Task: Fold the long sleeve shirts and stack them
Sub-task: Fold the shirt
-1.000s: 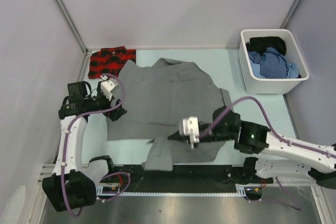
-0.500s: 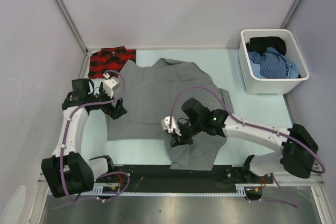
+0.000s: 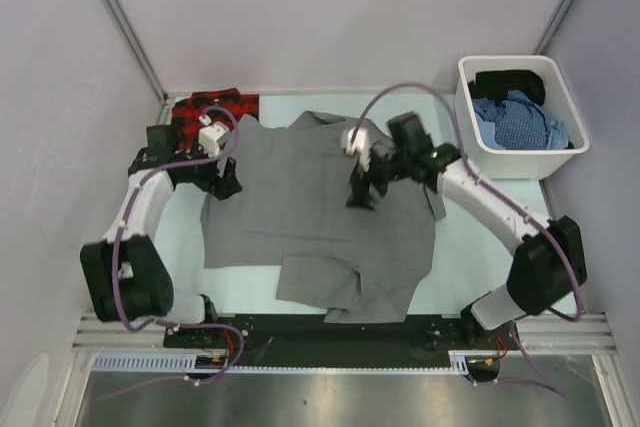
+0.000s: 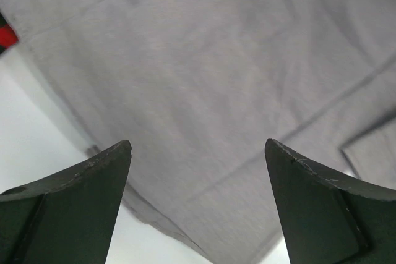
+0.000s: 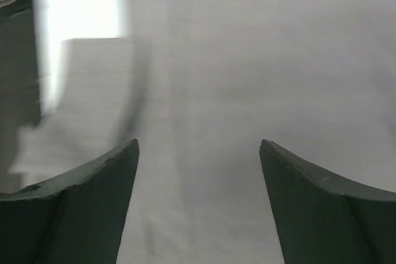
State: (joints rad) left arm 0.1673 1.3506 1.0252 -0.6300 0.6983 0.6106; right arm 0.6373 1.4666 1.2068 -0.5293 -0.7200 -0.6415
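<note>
Releases grey shirt (image 3: 300, 212) with right gripper (image 3: 360, 197), freshly spread and lifted above the cloth. Keeps left gripper (image 3: 228, 187) spread at its edge. Leaves one fold laid, more needed.

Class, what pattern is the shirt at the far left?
The shirt is red-and-black plaid; top view shows it best.

High overhead view, wrist views close over grey shirt (image 3: 300, 207)
</note>
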